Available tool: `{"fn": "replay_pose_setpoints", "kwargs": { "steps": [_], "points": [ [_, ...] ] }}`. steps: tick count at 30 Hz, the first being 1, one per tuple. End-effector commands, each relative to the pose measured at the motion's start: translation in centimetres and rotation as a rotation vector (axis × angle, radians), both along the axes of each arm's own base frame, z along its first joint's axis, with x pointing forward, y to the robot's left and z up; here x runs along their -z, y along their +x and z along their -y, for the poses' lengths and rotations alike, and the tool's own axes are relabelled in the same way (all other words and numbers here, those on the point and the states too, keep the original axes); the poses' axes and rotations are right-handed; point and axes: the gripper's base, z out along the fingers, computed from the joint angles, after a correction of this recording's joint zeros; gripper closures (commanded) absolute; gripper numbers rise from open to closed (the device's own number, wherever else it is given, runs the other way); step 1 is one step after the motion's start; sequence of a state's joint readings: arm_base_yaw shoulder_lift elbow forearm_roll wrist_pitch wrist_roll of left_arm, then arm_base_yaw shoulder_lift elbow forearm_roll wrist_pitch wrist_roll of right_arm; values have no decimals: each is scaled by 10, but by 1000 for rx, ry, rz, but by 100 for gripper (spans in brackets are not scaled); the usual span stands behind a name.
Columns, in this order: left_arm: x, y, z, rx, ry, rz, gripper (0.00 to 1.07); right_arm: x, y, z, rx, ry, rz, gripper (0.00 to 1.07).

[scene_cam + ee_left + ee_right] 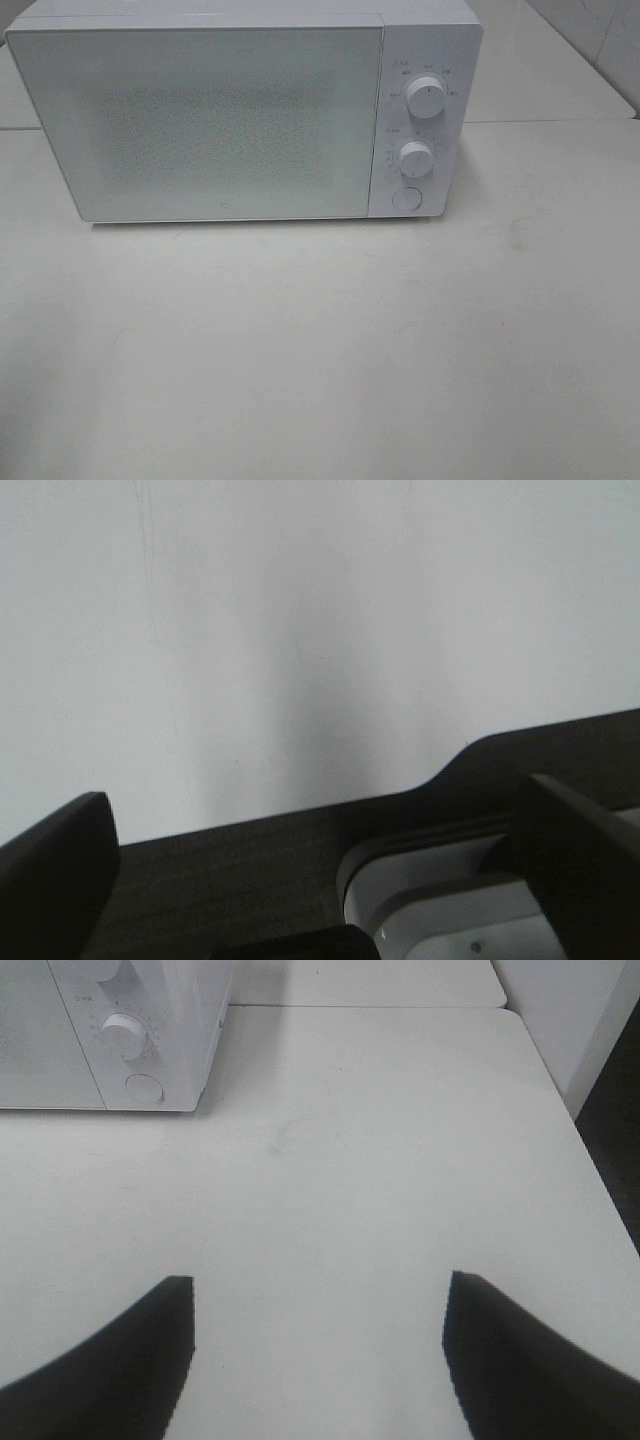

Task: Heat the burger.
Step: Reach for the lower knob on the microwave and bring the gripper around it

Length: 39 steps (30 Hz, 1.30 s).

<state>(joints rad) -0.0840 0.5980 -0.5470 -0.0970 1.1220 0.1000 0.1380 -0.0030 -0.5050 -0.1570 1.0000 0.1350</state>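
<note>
The burger is out of view in every frame. A white microwave stands at the back of the white table with its door shut. It has two round knobs and a round button on its right panel. Its panel corner also shows in the right wrist view. My right gripper is open and empty over bare table, to the right of and in front of the microwave. My left gripper is open and empty, facing a plain white surface and a dark ledge. Neither arm shows in the exterior high view.
The table's right edge drops to a dark floor, with a second white tabletop behind. A white and grey rounded part lies on the dark ledge in the left wrist view.
</note>
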Motion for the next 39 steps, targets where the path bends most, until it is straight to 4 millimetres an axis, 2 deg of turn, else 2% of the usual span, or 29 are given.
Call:
{"fn": "replay_pose_setpoints", "kwargs": {
  "steps": [1,5,8,10,12,20,39],
  "points": [
    [-2,-14,-1,-5,-10,134,6,1,-4,1,4,-5,29,39],
    [-8,-27,-3,-6,-14,226,6,1,-4,1,4,-5,29,39],
    [-13,-46,-4,-6,-32,354,6,1,-4,1,4,-5,29,39],
    [-14,-50,-4,-6,-40,379,6,1,-4,1,4,-5,29,39],
    [-17,-63,-1,-22,-116,455,6,1,-4,1,4,-5,29,39],
    [-18,-93,-2,-63,-127,653,6,1,-4,1,4,-5,29,39],
    [-19,-92,-2,-85,-121,657,6,1,-3,1,4,-6,25,39]
  ]
}}
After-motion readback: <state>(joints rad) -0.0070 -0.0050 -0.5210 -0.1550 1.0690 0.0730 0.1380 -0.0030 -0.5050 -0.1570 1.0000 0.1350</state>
